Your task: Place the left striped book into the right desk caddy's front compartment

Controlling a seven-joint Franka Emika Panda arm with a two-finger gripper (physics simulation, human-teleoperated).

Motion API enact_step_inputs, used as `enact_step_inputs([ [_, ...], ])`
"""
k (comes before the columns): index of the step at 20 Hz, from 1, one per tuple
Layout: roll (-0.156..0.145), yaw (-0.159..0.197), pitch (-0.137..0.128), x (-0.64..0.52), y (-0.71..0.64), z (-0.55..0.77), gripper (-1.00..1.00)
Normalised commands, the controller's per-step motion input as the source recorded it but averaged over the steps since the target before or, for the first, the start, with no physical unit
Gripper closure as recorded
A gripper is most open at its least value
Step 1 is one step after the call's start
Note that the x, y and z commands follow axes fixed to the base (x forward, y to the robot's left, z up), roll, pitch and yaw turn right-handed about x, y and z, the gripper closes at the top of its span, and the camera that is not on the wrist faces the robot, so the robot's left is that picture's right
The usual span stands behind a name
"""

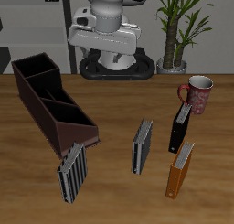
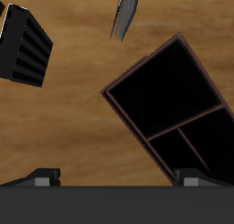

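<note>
The left striped book [image 1: 143,145] is slim and grey with fine dark stripes, and stands on edge mid-table; the wrist view shows it as a dark ribbed block [image 2: 27,49]. The right desk caddy [image 1: 50,104] is a long maroon open box lying diagonally, and its end compartment [image 2: 169,95] is dark and empty. My gripper [image 2: 117,177] is open and empty, high above the table's back near the caddy and well away from the book. Its body and both fingers show. In the exterior view the arm [image 1: 105,31] is folded at the back.
A bolder black-and-white striped book [image 1: 71,171] stands at the caddy's front end and shows grey in the wrist view [image 2: 128,13]. A black book [image 1: 180,127], an orange book [image 1: 180,168] and a red mug [image 1: 198,92] stand to the right of the grey book. A potted plant [image 1: 174,31] is at the back.
</note>
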Motion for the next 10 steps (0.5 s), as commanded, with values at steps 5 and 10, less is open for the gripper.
enact_step_inputs([
  [5, -0.023, -0.03, -0.009, 0.16, 0.24, 0.0, -1.0],
  [10, 0.014, -0.001, -0.014, 0.15, 0.28, 0.06, -1.0],
])
